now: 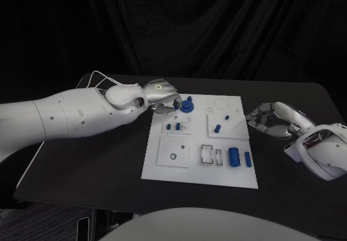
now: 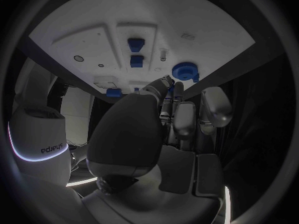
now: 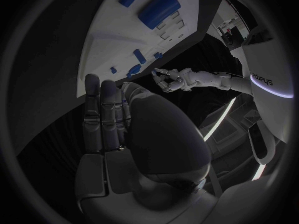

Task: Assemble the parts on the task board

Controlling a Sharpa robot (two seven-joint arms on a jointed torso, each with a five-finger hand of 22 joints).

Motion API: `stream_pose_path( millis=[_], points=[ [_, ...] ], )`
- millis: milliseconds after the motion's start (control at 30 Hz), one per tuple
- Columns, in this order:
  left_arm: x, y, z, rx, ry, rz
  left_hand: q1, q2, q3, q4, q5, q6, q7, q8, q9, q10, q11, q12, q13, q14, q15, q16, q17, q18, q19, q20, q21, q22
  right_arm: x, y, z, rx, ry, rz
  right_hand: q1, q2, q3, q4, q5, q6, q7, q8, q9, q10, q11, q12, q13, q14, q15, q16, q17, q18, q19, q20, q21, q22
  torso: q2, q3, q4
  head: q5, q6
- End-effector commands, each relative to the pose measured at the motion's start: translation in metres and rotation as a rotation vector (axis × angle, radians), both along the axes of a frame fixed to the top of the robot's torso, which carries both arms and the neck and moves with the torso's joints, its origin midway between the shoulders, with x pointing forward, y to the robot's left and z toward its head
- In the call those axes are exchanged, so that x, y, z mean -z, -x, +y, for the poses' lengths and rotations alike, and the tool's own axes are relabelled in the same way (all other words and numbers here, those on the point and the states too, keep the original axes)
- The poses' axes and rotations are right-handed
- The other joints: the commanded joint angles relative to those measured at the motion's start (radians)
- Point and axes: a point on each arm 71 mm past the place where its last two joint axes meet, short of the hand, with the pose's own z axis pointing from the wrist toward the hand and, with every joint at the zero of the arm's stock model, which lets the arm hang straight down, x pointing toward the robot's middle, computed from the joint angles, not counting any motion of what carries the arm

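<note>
Head view: blue gear (image 1: 187, 106) lies just beside left robot hand (image 1: 162, 94)

1. A mirrored word, apparently "sharpa", stands on a white casing with a glowing edge in the left wrist view.
2. Similar small lettering, too small to read surely, stands on a white casing in the right wrist view.

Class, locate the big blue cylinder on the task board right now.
In the head view the big blue cylinder lies near the task board's near right corner, between a slim blue rod and two small slots.
</note>
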Motion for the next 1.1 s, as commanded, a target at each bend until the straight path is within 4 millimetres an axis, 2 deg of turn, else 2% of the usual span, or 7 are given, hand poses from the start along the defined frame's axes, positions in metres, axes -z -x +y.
stream_pose_path(
  millis=[33, 100, 267, 433, 500, 800, 1100],
  points=[
    [0.001, -0.001, -0.002, 0.006, -0.012, 0.013, -0.005, 0.001, 0.006, 0.0, -0.004, -0.002, -0.002, -0.003, 0.063, 0.005, 0.0, -0.004, 0.0, 0.002, -0.002, -0.007, -0.002, -0.017, 0.004, -0.001, -0.002, 0.1, 0.003, 0.0, 0.0, 0.008, 0.008, 0.017, 0.005, -0.009, 0.006, -0.002, 0.005, 0.007, -0.002, 0.006, 0.001, 0.009, 0.001, 0.003, -0.002, 0.006, -0.002, -0.004, -0.003, 0.009, 0.007, -0.003, 0.005, 0.025, 0.002, -0.0001, 0.0019, 0.0, 0.0],
    [0.003, -0.002, -0.002, -0.001, -0.018, 0.02, -0.005, 0.001, 0.006, 0.0, -0.004, -0.003, -0.002, -0.003, 0.064, 0.005, 0.0, -0.005, 0.0, 0.002, -0.002, -0.007, -0.002, -0.016, 0.003, -0.001, -0.003, 0.1, 0.003, 0.0, 0.0, 0.007, 0.008, 0.018, 0.005, -0.009, 0.006, -0.002, 0.005, 0.007, -0.002, 0.006, 0.001, 0.009, 0.001, 0.003, -0.002, 0.006, -0.002, -0.004, -0.003, 0.009, 0.007, -0.003, 0.005, 0.025, 0.001, -0.0012, 0.0002, 0.003, 0.0],
    [0.007, -0.003, -0.003, -0.012, -0.03, 0.035, -0.004, 0.0, 0.008, -0.002, -0.005, -0.004, 0.0, -0.005, 0.064, 0.009, 0.002, -0.008, 0.0, 0.002, -0.002, -0.008, -0.001, -0.017, 0.004, -0.001, -0.002, 0.101, 0.003, 0.0, 0.001, 0.006, 0.008, 0.019, 0.005, -0.009, 0.006, -0.002, 0.005, 0.007, -0.002, 0.006, 0.001, 0.009, 0.001, 0.003, -0.002, 0.006, -0.002, -0.004, -0.003, 0.009, 0.007, -0.003, 0.005, 0.025, 0.0, -0.0002, -0.0026, 0.004, 0.0],
    [0.009, -0.003, -0.005, -0.016, -0.038, 0.047, -0.006, -0.002, 0.008, -0.002, -0.009, -0.007, 0.001, -0.009, 0.064, 0.01, 0.003, -0.014, -0.001, 0.001, -0.001, -0.01, -0.005, -0.016, 0.003, 0.0, -0.006, 0.1, 0.004, 0.0, 0.001, 0.004, 0.008, 0.02, 0.005, -0.009, 0.006, -0.002, 0.005, 0.007, -0.002, 0.006, 0.001, 0.009, 0.001, 0.003, -0.002, 0.006, -0.002, -0.004, -0.003, 0.009, 0.007, -0.003, 0.005, 0.025, 0.0, -0.0009, -0.0025, 0.0, 0.0],
    [0.01, -0.003, -0.004, -0.017, -0.042, 0.053, -0.007, -0.002, 0.009, -0.001, -0.011, -0.009, 0.001, -0.01, 0.065, 0.01, 0.003, -0.017, -0.001, 0.001, -0.001, -0.011, -0.006, -0.016, 0.002, 0.0, -0.008, 0.1, 0.004, 0.0, 0.001, 0.004, 0.008, 0.02, 0.005, -0.009, 0.006, -0.002, 0.005, 0.007, -0.002, 0.006, 0.001, 0.009, 0.001, 0.003, -0.002, 0.006, -0.002, -0.004, -0.003, 0.009, 0.007, -0.003, 0.005, 0.025, -0.001, 0.001, -0.0034, 0.001, 0.0],
    [0.015, 0.0, -0.003, -0.024, -0.059, 0.084, -0.01, -0.002, 0.011, -0.001, -0.019, -0.011, 0.0, -0.014, 0.065, 0.009, 0.004, -0.027, -0.003, -0.002, 0.0, -0.015, -0.012, -0.016, 0.001, 0.001, -0.013, 0.1, 0.004, -0.001, 0.002, 0.003, 0.008, 0.02, 0.006, -0.01, 0.007, -0.003, 0.005, 0.007, -0.002, 0.006, 0.001, 0.009, 0.001, 0.002, -0.002, 0.007, -0.003, -0.004, -0.002, 0.01, 0.007, -0.004, 0.006, 0.025, -0.001, 0.0021, -0.0045, 0.0, 0.0],
    [0.021, 0.002, -0.003, -0.031, -0.066, 0.103, -0.013, -0.003, 0.012, 0.0, -0.027, -0.015, 0.0, -0.019, 0.066, 0.009, 0.004, -0.037, -0.004, -0.007, 0.0, -0.021, -0.023, -0.014, -0.003, 0.001, -0.025, 0.097, 0.005, -0.001, 0.003, 0.001, 0.009, 0.024, 0.007, -0.01, 0.008, -0.003, 0.005, 0.007, -0.002, 0.006, 0.001, 0.01, 0.001, 0.001, -0.003, 0.007, -0.003, -0.003, -0.002, 0.01, 0.007, -0.004, 0.006, 0.025, -0.001, 0.0021, -0.0021, -0.004, 0.0]
  ],
)
